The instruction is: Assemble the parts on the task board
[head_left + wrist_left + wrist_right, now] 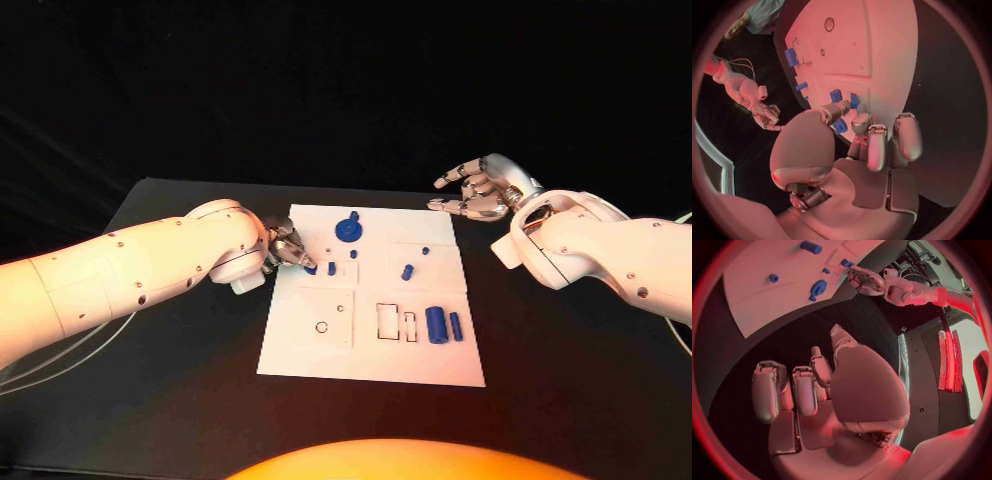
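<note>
The white task board point(325, 350) lies mid-table, also seen in the left wrist view point(879, 45) and the right wrist view point(761, 300). My left hand point(289, 247) is at the board's left edge, thumb and a finger pinching a small blue part point(310, 268) point(840, 126). A round blue part point(348, 229) point(819, 288) stands near the far edge. Small blue pegs point(407, 270) sit mid-board, and blue cylinders point(436, 325) lie at the right. My right hand point(476, 190) point(817, 385) hovers beyond the board's far right corner, fingers spread, holding nothing.
The black table point(159, 400) extends around the board on all sides. Outlined slots point(389, 322) and a small ring mark point(322, 328) show on the board's near half. A cable point(58, 365) runs under my left arm.
</note>
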Tool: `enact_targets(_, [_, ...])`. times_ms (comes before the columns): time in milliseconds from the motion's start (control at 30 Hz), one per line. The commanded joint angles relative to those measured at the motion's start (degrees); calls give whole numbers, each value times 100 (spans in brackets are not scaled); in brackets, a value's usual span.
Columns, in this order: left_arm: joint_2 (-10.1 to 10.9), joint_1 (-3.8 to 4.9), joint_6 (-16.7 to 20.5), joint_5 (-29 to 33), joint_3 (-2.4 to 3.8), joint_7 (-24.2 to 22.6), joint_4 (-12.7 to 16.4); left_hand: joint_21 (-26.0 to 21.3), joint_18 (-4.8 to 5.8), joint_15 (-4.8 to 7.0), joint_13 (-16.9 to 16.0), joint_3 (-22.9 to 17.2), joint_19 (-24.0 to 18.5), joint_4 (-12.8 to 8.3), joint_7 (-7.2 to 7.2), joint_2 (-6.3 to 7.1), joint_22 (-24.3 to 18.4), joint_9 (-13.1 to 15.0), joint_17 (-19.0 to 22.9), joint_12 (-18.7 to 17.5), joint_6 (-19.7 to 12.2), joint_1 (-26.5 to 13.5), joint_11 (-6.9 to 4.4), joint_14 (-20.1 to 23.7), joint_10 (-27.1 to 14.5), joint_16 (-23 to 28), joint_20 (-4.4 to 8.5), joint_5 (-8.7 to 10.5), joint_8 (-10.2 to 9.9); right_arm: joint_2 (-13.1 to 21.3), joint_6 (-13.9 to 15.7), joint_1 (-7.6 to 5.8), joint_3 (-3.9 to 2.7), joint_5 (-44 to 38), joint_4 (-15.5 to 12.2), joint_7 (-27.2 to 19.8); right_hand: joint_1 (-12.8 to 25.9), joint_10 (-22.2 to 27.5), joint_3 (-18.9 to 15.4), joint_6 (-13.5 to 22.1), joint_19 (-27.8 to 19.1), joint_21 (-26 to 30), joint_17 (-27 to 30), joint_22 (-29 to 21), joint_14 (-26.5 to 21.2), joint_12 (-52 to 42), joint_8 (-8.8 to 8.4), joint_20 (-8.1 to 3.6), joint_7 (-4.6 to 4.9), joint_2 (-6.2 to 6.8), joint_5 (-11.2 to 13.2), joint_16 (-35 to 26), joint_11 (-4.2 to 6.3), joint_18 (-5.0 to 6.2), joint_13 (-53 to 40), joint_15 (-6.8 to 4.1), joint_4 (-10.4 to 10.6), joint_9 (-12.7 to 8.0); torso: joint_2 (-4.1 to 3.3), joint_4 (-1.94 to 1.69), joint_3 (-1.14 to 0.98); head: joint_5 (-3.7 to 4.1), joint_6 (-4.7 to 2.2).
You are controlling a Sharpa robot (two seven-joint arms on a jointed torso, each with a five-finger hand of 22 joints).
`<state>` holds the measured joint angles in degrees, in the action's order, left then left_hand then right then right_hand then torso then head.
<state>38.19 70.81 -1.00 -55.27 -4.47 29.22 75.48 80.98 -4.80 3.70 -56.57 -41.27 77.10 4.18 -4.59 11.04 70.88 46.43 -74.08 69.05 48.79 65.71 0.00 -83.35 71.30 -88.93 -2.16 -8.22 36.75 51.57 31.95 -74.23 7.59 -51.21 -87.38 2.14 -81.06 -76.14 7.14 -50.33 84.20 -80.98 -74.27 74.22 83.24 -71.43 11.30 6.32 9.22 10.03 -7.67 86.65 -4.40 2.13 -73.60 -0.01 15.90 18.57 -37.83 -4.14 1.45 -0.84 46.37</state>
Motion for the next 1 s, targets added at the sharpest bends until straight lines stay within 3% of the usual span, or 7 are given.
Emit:
enact_targets(33, [-19,-10,-49,0,-9,10,6,108,74,74,-78,-970,151,-310,185,-99,111,414,-1500,74,330,62,-144,-636,488,-57,4,-498,314,-1,-11,4,-2,-4,-4,-15,119,50,138,40,181,75,-860,1007,492,50,80,-63,-12,-41,-49,-65,21,15,27,-19,56,40,-2,3,0,-1,9])
enact_targets(100, [-24,-9,-77,21,-10,11,5,115,77,78,-108,-975,161,-321,192,-86,125,415,-1516,91,349,34,-150,-641,513,-66,9,-525,315,-1,-12,4,-2,-4,-4,-14,119,50,138,40,181,75,-860,1007,492,50,80,-63,-12,-41,-49,-65,21,15,27,-19,56,40,-2,2,0,-2,16])
enact_targets(167, [-28,-9,-91,31,-10,12,4,136,86,102,-169,-988,190,-362,226,-40,167,422,-1548,121,434,-100,-180,-651,587,-83,31,-845,326,0,-12,4,-2,-4,-3,-14,119,50,138,40,181,75,-860,1007,492,50,80,-63,-12,-41,-49,-65,21,15,27,-19,56,40,-1,1,0,-2,21])
enact_targets(233, [-33,-9,-100,39,-10,12,0,157,96,117,-197,-959,220,-363,253,-44,214,434,-1575,139,500,-182,-201,-660,638,-97,45,-962,346,-1,-12,4,-2,-3,-3,-14,119,50,138,40,181,75,-860,1007,492,50,80,-63,-12,-41,-49,-65,21,15,27,-19,56,40,0,1,-2,-2,20])
enact_targets(800, [-115,-6,-104,54,-13,10,-93,161,98,171,-235,-789,232,-295,340,-129,229,471,-1587,178,670,-356,-272,-663,764,-104,93,-939,403,-2,-6,4,-2,-3,-7,-18,125,55,143,46,179,89,-856,1000,492,57,91,-66,-14,-41,-48,-69,23,17,38,-21,54,41,-5,11,-5,-4,34])
enact_targets(1000, [-144,-6,-101,54,-14,9,-117,158,98,187,-386,-713,231,-284,368,-151,226,492,-1591,269,734,-383,-292,-664,830,-106,108,-924,435,-2,-5,4,-2,-3,-7,-21,125,55,143,46,179,89,-856,1000,492,57,91,-66,-14,-41,-48,-69,23,17,38,-21,54,41,-4,6,-3,10,38])
